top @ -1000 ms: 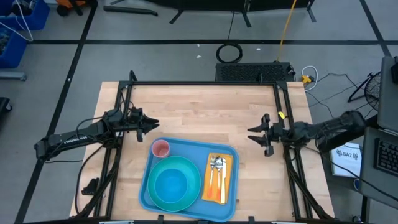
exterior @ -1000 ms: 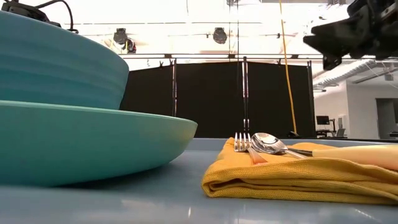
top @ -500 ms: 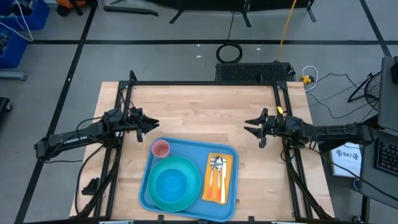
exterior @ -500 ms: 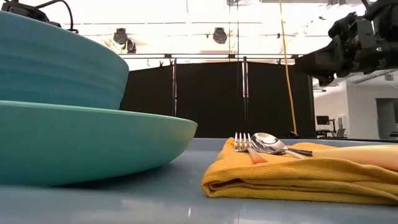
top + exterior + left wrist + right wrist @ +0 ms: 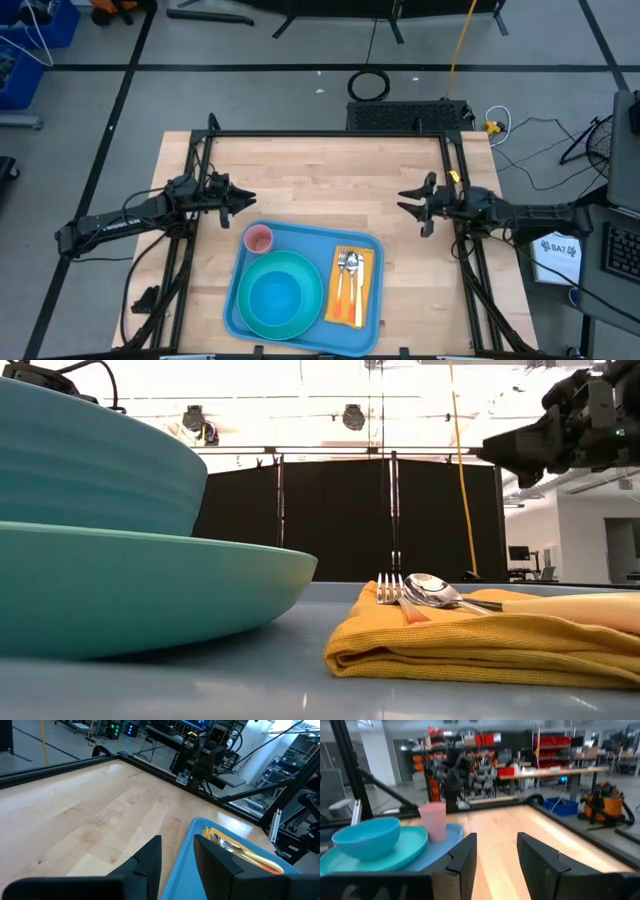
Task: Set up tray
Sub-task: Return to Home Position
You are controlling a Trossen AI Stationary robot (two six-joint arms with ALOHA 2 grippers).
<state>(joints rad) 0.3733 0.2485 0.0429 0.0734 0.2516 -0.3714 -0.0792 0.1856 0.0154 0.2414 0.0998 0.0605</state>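
Logged right gripper (image 5: pixel 411 206) drawn farther from tray (image 5: pixel 305 236) than a second ago, arm straightened; fingers spread, empty. Found left gripper (image 5: pixel 246 200) unmoved, likewise spread and empty. Found tray at near edge of table (image 5: pixel 330 170), fully laid. Judged: only homing left.

High cam looked straight down on whole table (image 5: pixel 330 180). Low cam sat at tray (image 5: pixel 200 685) level, close against the plate (image 5: pixel 120 585), facing the room. Wrist cams faced each other across the table; all four shared the tray.
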